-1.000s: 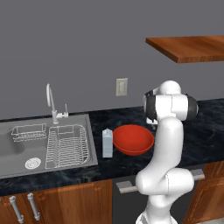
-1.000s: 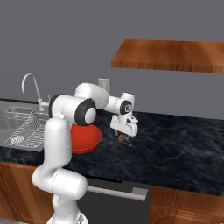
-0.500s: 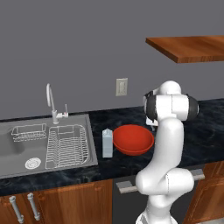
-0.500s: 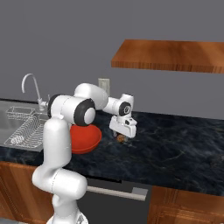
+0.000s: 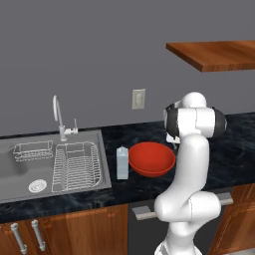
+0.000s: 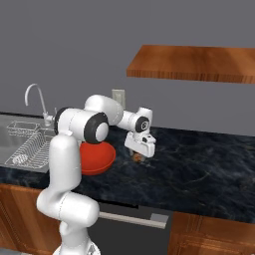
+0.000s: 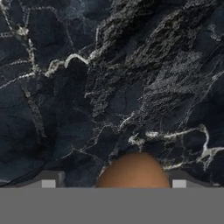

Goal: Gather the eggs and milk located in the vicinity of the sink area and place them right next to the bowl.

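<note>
A plain grey wall point(image 5: 99, 55) stands behind a bench point(image 6: 199, 169) of black marble with pale veins. A wooden shelf point(image 6: 194, 62) hangs high on the wall. A white wall outlet point(image 5: 138, 98) sits above the bench. Brown wooden cabinets point(image 5: 64, 231) with metal handles point(image 5: 17, 238) run below.

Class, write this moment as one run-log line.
gripper: low over counter, right of bowl | egg: between fingers, grip unclear | milk: beside bowl, sink side
</note>
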